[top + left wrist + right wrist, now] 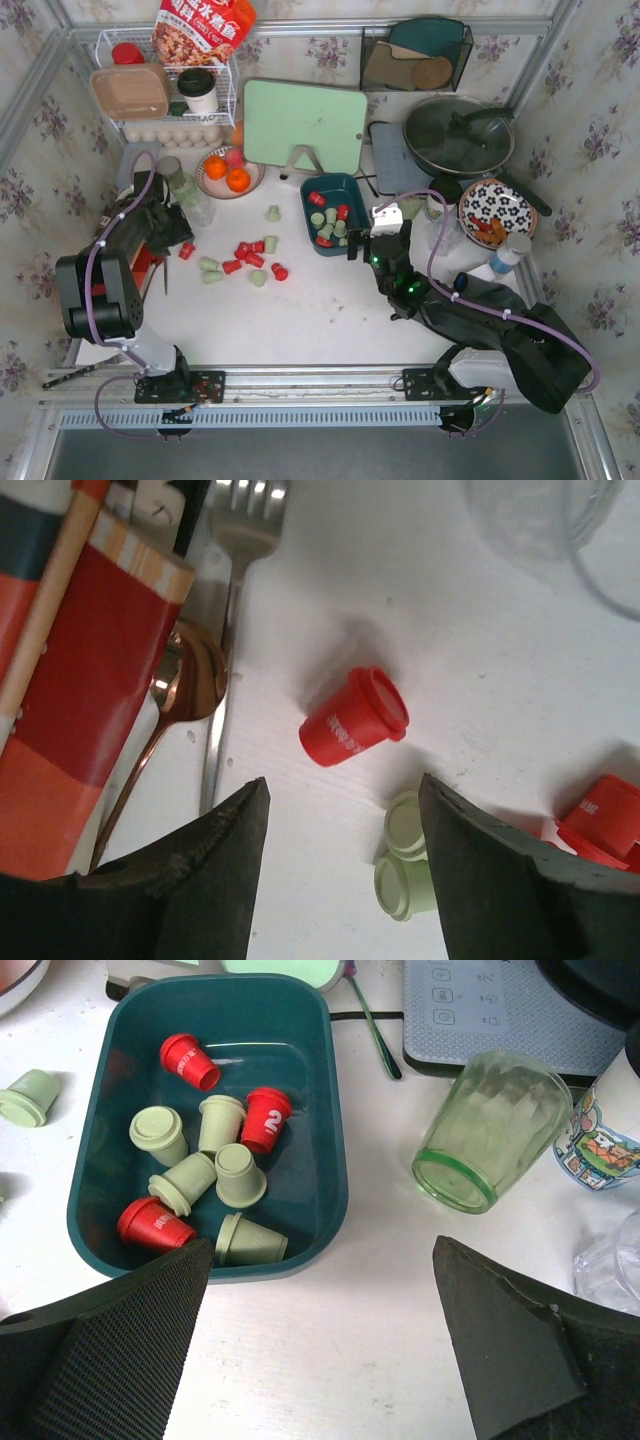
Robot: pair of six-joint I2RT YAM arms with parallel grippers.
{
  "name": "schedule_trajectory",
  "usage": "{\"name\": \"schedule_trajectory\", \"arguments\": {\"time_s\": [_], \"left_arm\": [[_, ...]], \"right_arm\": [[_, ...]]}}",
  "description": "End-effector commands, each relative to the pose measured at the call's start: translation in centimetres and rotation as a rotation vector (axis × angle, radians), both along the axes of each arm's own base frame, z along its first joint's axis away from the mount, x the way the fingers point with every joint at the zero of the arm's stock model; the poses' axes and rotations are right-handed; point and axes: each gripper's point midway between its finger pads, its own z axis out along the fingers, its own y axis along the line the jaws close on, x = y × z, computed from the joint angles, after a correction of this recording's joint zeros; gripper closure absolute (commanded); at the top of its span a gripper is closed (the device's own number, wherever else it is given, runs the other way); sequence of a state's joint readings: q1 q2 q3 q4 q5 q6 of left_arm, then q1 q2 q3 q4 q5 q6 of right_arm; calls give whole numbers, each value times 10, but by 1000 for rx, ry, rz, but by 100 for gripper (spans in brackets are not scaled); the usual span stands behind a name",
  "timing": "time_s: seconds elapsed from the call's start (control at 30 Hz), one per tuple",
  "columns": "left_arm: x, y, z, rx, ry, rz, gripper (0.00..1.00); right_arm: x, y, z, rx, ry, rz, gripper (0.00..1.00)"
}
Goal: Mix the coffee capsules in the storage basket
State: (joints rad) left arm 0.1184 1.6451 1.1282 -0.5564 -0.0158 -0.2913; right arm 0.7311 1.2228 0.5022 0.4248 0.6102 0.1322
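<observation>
Task partly complete. The storage basket [270, 1040] holds eight coffee capsules [240, 1172], red and green mixed. Several loose capsules [245, 258] remain on the surface [300, 310]. The left tool [343, 810] and right tool [322, 1250] are both released and empty.

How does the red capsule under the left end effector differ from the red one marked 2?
The left capsule lies on the table, touching nothing; the 2 capsule sits in the basket against a green capsule. The left capsule bears small white lettering, the 2 capsule a large numeral. Both are red tapered cups.
</observation>
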Motion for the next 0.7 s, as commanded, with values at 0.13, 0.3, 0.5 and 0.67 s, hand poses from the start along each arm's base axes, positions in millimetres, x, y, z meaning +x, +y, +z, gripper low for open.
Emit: {"name": "schedule_trajectory", "arguments": {"time_s": [0.13,0.3,0.5,0.67], "left_arm": [[-9,4,-7,-14,-6,202,18],[-2,2,-12,-55,-57,327,18],[0,2,-24,-71,-55,481,21],[5,-2,-30,-56,-55,529,24]], "right_arm": [[1,1,12,31,-29,-3,0],[1,3,11,32,-24,8,0],[2,5,9,28,-18,12,0],[2,5,9,27,-17,15,0]]}}
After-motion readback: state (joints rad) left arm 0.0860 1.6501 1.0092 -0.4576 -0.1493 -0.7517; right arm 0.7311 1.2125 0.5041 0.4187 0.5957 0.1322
